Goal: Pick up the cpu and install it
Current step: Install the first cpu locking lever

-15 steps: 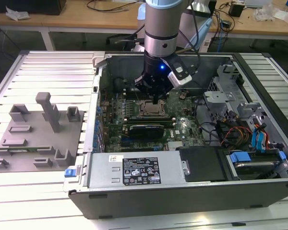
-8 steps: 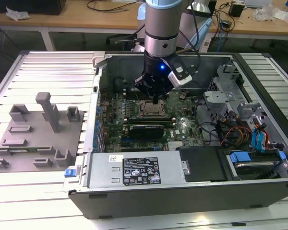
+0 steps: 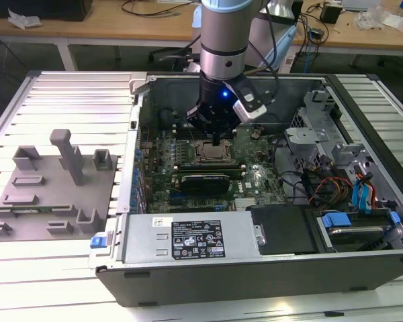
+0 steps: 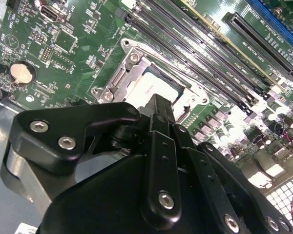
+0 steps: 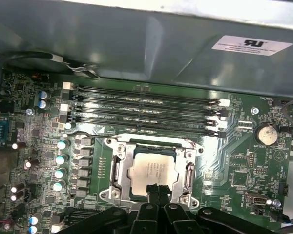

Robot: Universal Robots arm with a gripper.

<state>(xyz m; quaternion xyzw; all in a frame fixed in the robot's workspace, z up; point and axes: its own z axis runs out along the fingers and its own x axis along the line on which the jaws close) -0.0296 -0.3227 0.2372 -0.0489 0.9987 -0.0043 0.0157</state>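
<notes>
- I see the cpu lying flat in its socket, directly beneath the hand.
- Hand narrow: fingers together, holding nothing.

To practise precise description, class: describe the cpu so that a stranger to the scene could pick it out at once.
Look inside the open computer case at the green motherboard. Beside the long memory slots sits a metal socket frame; the cpu is the pale silver square within it, the one smooth, shiny plate among dark parts.
</notes>
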